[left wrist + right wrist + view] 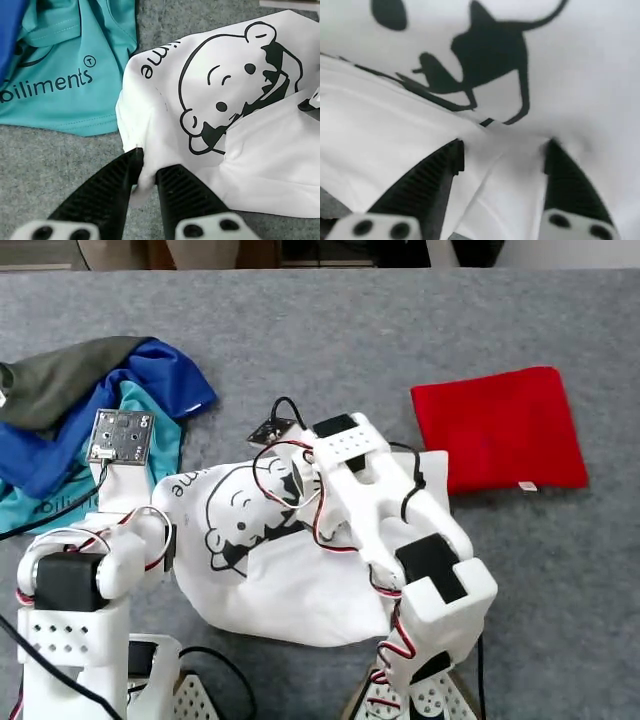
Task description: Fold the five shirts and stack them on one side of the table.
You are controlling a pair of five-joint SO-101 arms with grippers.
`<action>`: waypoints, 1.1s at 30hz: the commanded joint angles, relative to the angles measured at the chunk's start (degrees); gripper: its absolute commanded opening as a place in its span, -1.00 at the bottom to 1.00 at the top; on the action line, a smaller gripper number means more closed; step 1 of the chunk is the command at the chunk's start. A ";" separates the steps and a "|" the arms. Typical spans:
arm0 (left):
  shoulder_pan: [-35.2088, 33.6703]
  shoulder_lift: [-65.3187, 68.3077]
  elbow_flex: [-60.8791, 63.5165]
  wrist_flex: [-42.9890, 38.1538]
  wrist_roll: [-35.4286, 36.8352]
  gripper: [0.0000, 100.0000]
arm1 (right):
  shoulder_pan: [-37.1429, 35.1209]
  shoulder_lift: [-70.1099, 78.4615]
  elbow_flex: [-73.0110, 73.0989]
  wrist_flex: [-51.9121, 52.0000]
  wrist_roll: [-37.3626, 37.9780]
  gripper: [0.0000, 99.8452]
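Because the white shirt (150, 115) looked limp and light, the left gripper (147, 167) nipped its edge while the right gripper (502, 150) gaped astride a fold.

Loose shirt (290, 590) centre, folded shirt (497, 428) right, pile (70, 430) of perhaps three left
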 commanded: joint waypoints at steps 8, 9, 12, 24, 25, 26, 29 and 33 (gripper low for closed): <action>0.09 -0.40 -0.53 -1.05 0.18 -0.96 | 0.75 -7.69 0.57 -0.26 -0.53 -0.91; 0.09 -0.40 -0.53 -1.05 0.18 -0.96 | 0.75 -8.66 1.19 -0.26 -0.35 -0.91; 0.09 -0.40 -0.18 -2.02 0.18 -0.96 | 0.75 -10.51 2.68 -0.44 -0.18 -0.91; 0.09 -0.40 -0.18 -2.11 0.18 -0.96 | 0.75 -11.91 3.74 -0.26 -0.53 -0.45; 0.09 -0.40 -0.18 -2.02 0.18 -0.96 | 0.75 -12.70 4.00 -0.26 -0.53 -0.42; 0.09 -0.40 -0.18 -2.02 0.18 -0.96 | 0.66 -13.93 4.18 -0.18 -0.62 -0.43; 0.09 -0.40 -0.18 -2.02 0.18 -0.96 | 0.04 -18.95 5.58 1.23 -0.62 -0.50; 0.09 -0.40 -0.35 -2.02 0.18 -0.96 | -4.44 -24.84 11.21 0.70 -0.62 -0.67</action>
